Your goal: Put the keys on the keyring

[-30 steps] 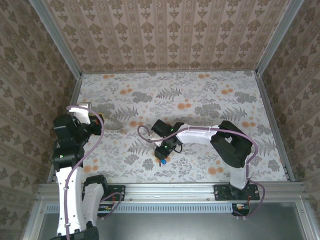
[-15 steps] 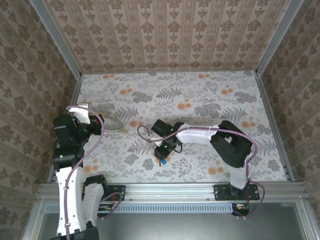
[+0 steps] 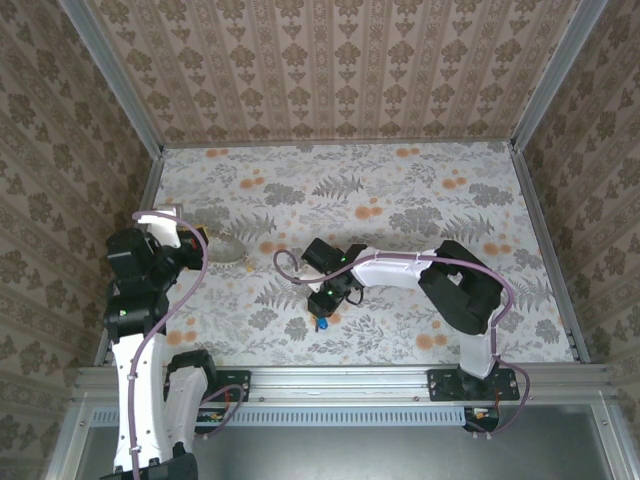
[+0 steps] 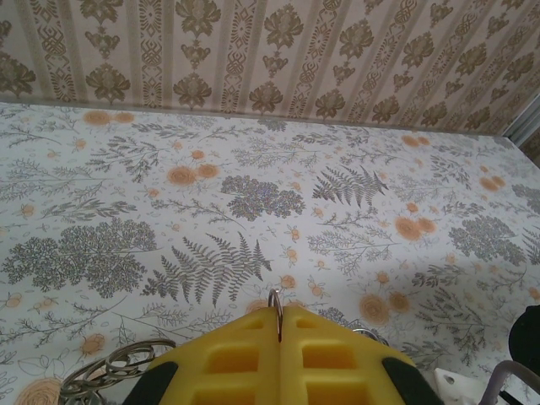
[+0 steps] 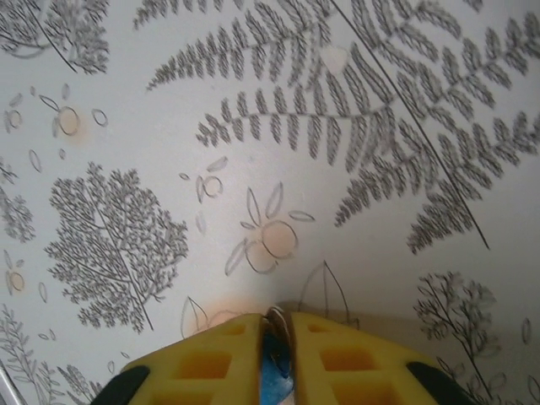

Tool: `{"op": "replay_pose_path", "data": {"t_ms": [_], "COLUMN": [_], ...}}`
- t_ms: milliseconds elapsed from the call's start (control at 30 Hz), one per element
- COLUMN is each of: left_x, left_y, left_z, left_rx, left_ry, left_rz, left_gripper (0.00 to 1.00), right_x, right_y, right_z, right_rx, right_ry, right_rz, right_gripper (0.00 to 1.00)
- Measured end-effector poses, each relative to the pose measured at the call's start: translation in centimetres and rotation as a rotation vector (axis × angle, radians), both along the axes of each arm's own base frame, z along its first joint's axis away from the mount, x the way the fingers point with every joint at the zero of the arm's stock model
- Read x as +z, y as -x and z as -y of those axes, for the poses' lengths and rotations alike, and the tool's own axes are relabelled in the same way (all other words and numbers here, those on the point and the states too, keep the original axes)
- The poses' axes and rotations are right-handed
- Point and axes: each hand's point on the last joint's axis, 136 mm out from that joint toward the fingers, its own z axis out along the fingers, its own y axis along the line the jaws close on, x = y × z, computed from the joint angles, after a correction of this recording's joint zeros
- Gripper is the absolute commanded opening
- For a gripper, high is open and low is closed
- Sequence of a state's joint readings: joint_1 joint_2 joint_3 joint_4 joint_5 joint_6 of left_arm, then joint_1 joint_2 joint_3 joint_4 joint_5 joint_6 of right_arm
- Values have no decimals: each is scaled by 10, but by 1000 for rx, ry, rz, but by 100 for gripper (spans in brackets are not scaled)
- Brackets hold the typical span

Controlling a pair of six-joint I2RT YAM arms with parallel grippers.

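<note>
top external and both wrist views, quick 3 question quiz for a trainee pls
1. True or false: the right arm's jaws are shut on the blue-headed key.
2. What do the left arm's jaws pinch? A: a thin ring of the keyring. B: a blue key. C: nothing.
3. Fill the gap: in the top view, the key and the keyring are ___ (touching or apart).

Key: 1 true. 2 A. 3 apart, with patterned table between them.
</note>
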State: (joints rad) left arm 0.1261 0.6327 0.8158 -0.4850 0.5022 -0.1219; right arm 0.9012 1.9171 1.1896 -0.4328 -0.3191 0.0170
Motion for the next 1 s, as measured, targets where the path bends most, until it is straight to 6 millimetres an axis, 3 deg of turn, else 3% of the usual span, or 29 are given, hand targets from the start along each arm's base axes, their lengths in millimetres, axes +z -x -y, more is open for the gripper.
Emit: {"op": "replay_pose_path", "data": {"t_ms": [100,233,367,500,667,833,1000], "left_x": [0,-1,-5,-8,-5,-1,19], "left_y": [0,-1,-3,-4,7,35,74], "left_z": [0,0,2,14,51,99,134], "left_rx": [0,0,-13,-70,-246,-499,-738], "left_ry": [0,1,7,19,37,39,57], "left_rz": [-1,-6,-22,-38,-28,-5,89], "left_gripper": [0,0,0,0,0,0,0], "right_x": [1,3,18,68,154,231,277], "right_y": [-1,0,16,28,41,59,56], "right_z": [-3,-4,11,18,21,41,55], "right_rx": [15,26,69,134,214,267,267], "right_ry": [-15,-47,-107,-257,-502,-735,-883], "right_rz": [8,28,72,190,398,618,725], "right_gripper": [0,0,0,0,0,0,0]}}
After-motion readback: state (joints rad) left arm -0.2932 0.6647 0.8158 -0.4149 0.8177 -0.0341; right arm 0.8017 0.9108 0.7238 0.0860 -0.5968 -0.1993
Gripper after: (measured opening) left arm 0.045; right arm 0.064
